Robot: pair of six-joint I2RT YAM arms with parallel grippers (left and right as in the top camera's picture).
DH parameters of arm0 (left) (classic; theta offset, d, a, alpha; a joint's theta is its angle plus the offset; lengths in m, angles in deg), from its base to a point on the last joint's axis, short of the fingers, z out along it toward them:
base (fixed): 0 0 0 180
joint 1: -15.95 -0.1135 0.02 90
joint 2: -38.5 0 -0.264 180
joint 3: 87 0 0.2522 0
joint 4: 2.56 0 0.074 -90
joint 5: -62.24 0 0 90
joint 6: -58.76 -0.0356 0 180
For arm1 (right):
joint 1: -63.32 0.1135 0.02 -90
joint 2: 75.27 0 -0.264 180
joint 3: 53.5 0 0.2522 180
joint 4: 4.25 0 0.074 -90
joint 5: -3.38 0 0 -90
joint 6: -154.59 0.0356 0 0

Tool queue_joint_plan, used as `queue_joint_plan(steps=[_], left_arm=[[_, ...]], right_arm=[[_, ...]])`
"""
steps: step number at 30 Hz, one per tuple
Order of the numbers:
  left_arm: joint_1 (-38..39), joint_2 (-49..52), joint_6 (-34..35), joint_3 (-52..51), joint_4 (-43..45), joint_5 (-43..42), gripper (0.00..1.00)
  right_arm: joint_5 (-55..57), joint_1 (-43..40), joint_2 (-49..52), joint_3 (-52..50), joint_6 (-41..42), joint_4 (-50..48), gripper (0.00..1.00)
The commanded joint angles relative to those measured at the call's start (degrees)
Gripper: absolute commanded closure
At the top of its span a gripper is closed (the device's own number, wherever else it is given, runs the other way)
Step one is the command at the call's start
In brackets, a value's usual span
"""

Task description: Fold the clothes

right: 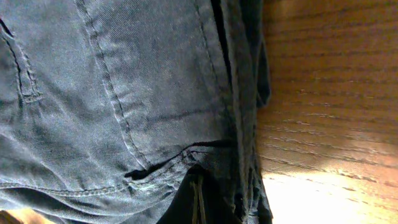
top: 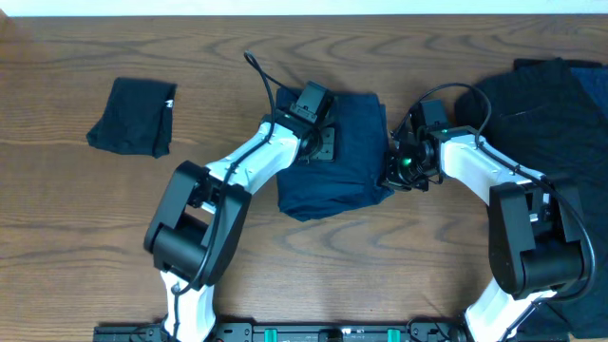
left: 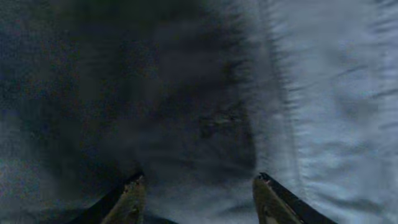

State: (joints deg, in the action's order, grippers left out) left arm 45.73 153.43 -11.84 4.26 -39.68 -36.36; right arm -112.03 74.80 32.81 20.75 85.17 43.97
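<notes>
A navy blue garment (top: 332, 185) lies folded in the middle of the table. My left gripper (top: 321, 144) rests on its top part, jaws open over the fabric (left: 196, 180); navy cloth (left: 323, 93) fills that view. My right gripper (top: 391, 176) is at the garment's right edge. In the right wrist view its fingers (right: 198, 194) are pressed together with the navy cloth (right: 112, 93) bunched around them. A folded black garment (top: 133, 116) with a small white tag lies at the far left. Another black garment (top: 551, 114) is spread at the right.
The wooden table (top: 399, 266) shows beside the navy garment's edge in the right wrist view (right: 323, 93). The right arm's base stands over the lower part of the black garment at the right.
</notes>
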Motion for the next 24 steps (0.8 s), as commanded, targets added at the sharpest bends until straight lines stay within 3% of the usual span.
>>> queue_joint_plan(steps=[1, 5, 8, 9, 12, 24], left_arm=[[0.3, -7.0, -0.5, 1.5, -1.1, 0.1, 0.39], [0.8, -11.6, 1.7, 1.5, -6.4, 0.0, 0.4], [1.6, -12.0, 2.8, 1.4, -10.2, -3.9, 0.89], [2.1, -11.8, 2.8, 0.8, -10.5, -6.3, 0.94], [4.1, -11.0, 2.8, -1.0, -10.1, -10.9, 0.94], [9.3, 0.3, 3.8, -1.6, -8.7, -11.2, 0.94]], right_arm=[[5.5, 0.6, 4.9, -2.2, 0.8, 0.3, 0.99], [5.5, 0.6, 4.9, -2.2, 0.8, 0.5, 0.99], [5.5, 0.6, 4.9, -2.2, 0.9, 0.4, 0.98], [5.3, 0.6, 4.9, -2.2, 1.1, 0.4, 0.98], [4.1, 0.6, 4.9, -2.2, 1.5, 0.5, 0.98], [4.0, 0.6, 4.9, -2.2, 1.5, 0.8, 0.98]])
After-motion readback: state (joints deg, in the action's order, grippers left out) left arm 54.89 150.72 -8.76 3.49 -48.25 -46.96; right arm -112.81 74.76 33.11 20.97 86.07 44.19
